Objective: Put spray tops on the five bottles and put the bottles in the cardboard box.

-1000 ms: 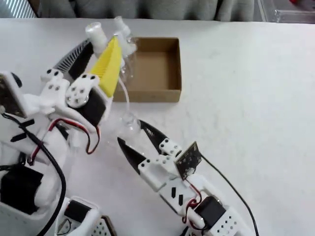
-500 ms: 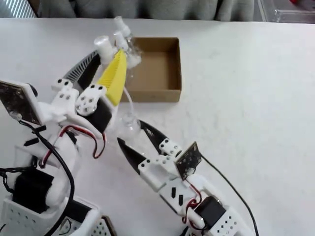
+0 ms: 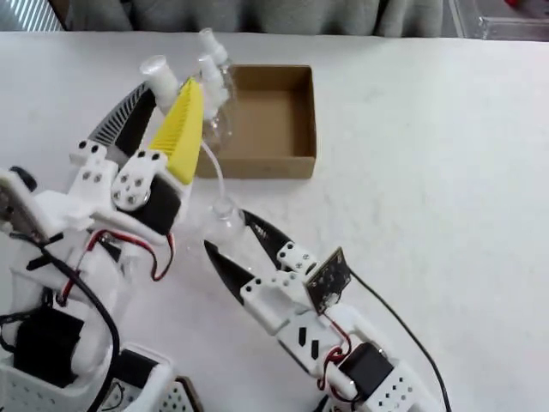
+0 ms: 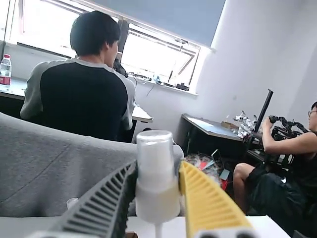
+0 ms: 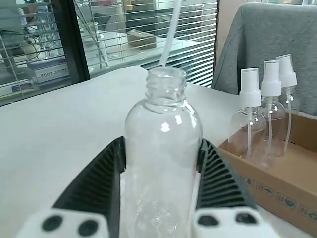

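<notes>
**Spray top pinched up high, open bottle clamped below**

Your left gripper (image 3: pixel 170 83) is closed on a white plastic spray top (image 3: pixel 156 69). One finger is yellow and the other is dark, both ribbed, and they press the top's round collar from either side. In the left wrist view the spray top (image 4: pixel 157 173) stands between those fingers with its blunt cylindrical cap above them. From it a thin, translucent dip tube (image 3: pixel 212 167) curves down to the open bottle (image 3: pixel 221 215).

Your right gripper (image 3: pixel 226 230) has its two black fingers clamped around that bottle. The right wrist view shows the open bottle (image 5: pixel 161 119) as clear, glossy plastic with rounded shoulders and a threaded neck. The fingers' ridged pads (image 5: pixel 213 173) hug its sides, and the dip tube (image 5: pixel 168 34) meets the bottle's mouth from above.

The table (image 3: pixel 429 172) is white and matte. The cardboard box (image 3: pixel 274 116) is brown, square and shallow. Three capped bottles (image 5: pixel 270 109) stand upright in a row along one of its walls. Behind the table you have grey upholstery (image 5: pixel 277 39) and slatted window blinds (image 5: pixel 138 25).

The open bottle stands on the table near the box's front wall, outside the box. The spray top is tilted, well above the bottle and off to the box's left side. Only the tube links the spray top and the bottle.
</notes>
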